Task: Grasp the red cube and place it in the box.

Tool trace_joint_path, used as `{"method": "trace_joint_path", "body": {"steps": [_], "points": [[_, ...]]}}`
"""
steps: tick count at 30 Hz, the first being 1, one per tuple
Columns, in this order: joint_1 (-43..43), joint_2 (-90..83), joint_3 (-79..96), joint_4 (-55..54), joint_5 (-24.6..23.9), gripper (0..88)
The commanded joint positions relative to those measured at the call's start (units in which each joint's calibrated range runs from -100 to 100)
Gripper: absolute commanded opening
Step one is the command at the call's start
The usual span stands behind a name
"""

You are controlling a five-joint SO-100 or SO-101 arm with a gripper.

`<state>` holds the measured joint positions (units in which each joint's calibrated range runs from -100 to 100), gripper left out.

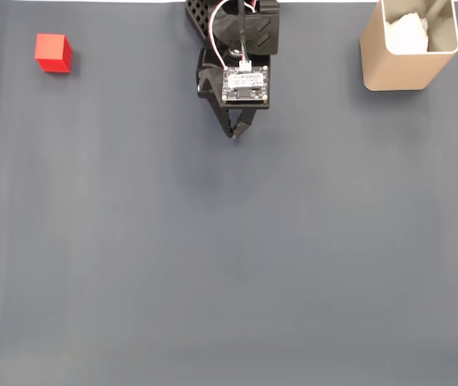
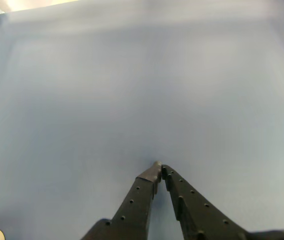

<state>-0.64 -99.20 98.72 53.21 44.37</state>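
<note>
- Black two-finger gripper, fingertips pressed together and empty, hangs between small red cube and tall beige box.
- Reach not begun; next, spread and swing to the cube.

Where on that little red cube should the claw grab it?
Probably from above, closing on two opposite flat sides of the cube. It sits flat on the mat with open space all round, so any pair works. The gripper is shut and must open first.
</note>
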Motion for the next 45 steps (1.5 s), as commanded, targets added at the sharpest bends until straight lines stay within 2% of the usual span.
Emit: {"method": "trace_joint_path", "body": {"steps": [1, 13, 22, 36, 45], "points": [[-0.2, 2.9, -5.7, -3.8, -0.2, 0.2], [0.2, 16.9, -24.5, -5.0, -1.6, 0.2], [3.7, 24.0, -34.1, -4.8, -2.1, 0.2], [16.7, 34.3, -48.7, -0.2, -1.1, 0.2], [26.7, 39.2, -51.7, 0.3, -1.0, 0.2]]}}
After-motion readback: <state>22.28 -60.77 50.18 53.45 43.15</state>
